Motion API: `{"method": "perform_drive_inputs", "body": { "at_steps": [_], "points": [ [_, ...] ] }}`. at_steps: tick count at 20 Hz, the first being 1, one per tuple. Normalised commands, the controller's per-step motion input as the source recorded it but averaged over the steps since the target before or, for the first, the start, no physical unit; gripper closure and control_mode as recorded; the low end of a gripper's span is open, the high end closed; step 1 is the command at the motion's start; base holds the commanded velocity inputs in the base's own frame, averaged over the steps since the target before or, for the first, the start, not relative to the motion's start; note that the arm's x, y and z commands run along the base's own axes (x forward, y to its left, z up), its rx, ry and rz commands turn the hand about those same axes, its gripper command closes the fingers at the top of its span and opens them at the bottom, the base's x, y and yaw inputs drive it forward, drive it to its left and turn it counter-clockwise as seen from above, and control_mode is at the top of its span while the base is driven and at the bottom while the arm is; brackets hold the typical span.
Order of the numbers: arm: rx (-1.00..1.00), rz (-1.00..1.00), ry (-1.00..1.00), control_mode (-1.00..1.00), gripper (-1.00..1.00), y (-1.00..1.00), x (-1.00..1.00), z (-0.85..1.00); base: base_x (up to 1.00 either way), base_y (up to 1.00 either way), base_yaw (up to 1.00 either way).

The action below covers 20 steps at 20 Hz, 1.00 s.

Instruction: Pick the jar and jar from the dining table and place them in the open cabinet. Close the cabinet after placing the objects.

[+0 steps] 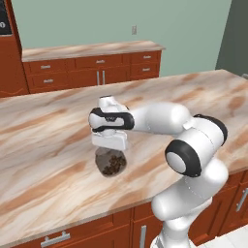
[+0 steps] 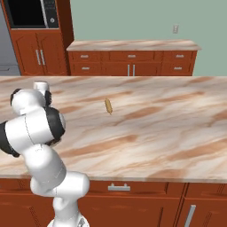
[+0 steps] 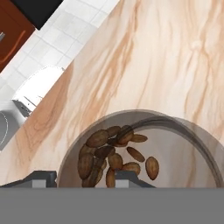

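A rounded glass jar [image 1: 111, 163] with brown nut-like pieces stands on the dining table [image 1: 48, 126] near its front edge. My gripper [image 1: 110, 152] points straight down onto the jar's top, the white hand just above it. In the hand view the jar [image 3: 144, 148] lies directly below, and the two dark fingertips [image 3: 41, 179] of the gripper [image 3: 83, 180] bracket its left part, held wide apart. The jar rests on the marble top. The open cabinet is out of view.
A small tan stick-like item [image 2: 108, 106] lies mid-table, well to the right of the arm. A back counter with red-brown drawers [image 1: 97, 63] runs along the green wall. A tall unit with a microwave [image 2: 33, 13] stands at the left. White floor tiles [image 3: 65, 35] lie beyond the table edge.
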Motion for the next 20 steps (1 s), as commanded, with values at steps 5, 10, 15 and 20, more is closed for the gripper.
{"method": "perform_drive_inputs", "body": {
  "at_steps": [5,10,15,20],
  "points": [
    [0.0,0.06,0.0,-1.0,1.0,0.18,0.0,-0.06,0.0,0.0,0.0],
    [-0.01,0.02,-0.06,-1.0,1.0,0.08,-0.14,0.03,0.0,0.0,0.0],
    [0.0,0.0,-0.3,-1.0,1.0,-0.12,-0.62,0.32,0.0,0.0,0.0],
    [0.04,0.0,-0.15,-1.0,1.0,-0.33,-0.32,0.56,0.0,0.0,0.0]
  ]
}}
